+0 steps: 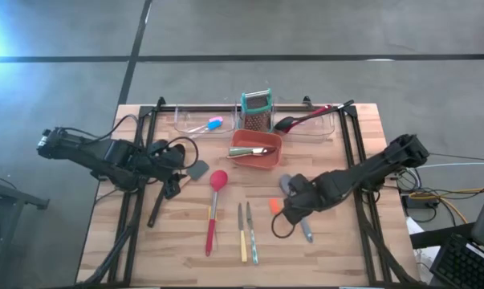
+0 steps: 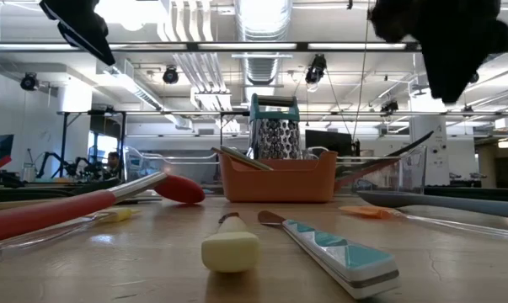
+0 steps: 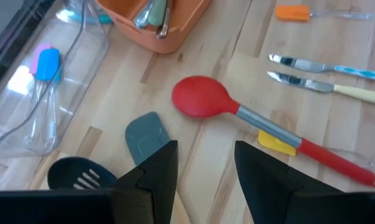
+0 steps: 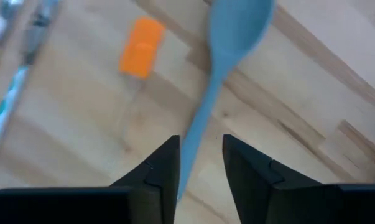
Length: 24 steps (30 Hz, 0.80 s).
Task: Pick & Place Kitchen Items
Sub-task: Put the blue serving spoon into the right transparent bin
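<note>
No readable writing or brand anywhere you look. Your left hand [image 3: 203, 171] hangs well above tabletop [image 1: 330, 249] at left, fingers apart, empty; grey spatula [image 3: 147, 135] and black slotted spoon [image 3: 81, 177] just beside it, red spoon [image 3: 203, 98] beyond. Your right hand [image 4: 199, 165] tilts down at right, fingers well above handle of grey-blue spoon [image 4: 234, 37] (no contact, not gripped). Orange scraper [image 4: 140, 55] lies near.

The wooden table [image 1: 338, 241] is strewn with a red spoon [image 1: 216, 193], two knives [image 1: 246, 233], an orange scraper [image 1: 274, 206], and a red-orange bin [image 1: 256, 150].
</note>
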Tool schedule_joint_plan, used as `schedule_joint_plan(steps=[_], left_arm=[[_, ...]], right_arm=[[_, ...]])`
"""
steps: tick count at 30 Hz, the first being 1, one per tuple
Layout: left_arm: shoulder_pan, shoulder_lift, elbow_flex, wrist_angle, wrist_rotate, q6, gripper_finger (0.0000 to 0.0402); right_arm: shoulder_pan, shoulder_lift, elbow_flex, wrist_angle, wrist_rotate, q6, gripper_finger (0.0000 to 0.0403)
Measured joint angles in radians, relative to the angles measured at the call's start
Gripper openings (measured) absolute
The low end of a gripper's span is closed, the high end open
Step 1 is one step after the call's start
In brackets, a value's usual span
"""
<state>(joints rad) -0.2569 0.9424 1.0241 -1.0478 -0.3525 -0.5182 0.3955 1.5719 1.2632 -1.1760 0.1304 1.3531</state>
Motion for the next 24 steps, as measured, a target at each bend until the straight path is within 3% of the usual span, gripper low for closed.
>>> schedule_joint_plan(steps=[8,12,24], left_arm=[[0.0,0.0,0.0,0.031,-0.008,0.021,0.0163],[0.0,0.0,0.0,0.031,-0.008,0.021,0.0163],[0.0,0.0,0.0,0.031,-0.008,0.021,0.0163]], right_arm=[[-0.068,0.001,-0.192,0.296,-0.059,-0.016,0.0173],[-0.081,0.001,-0.267,0.34,-0.07,-0.004,0.0192],[-0.097,0.009,-0.412,0.52,-0.077,0.009,0.0184]])
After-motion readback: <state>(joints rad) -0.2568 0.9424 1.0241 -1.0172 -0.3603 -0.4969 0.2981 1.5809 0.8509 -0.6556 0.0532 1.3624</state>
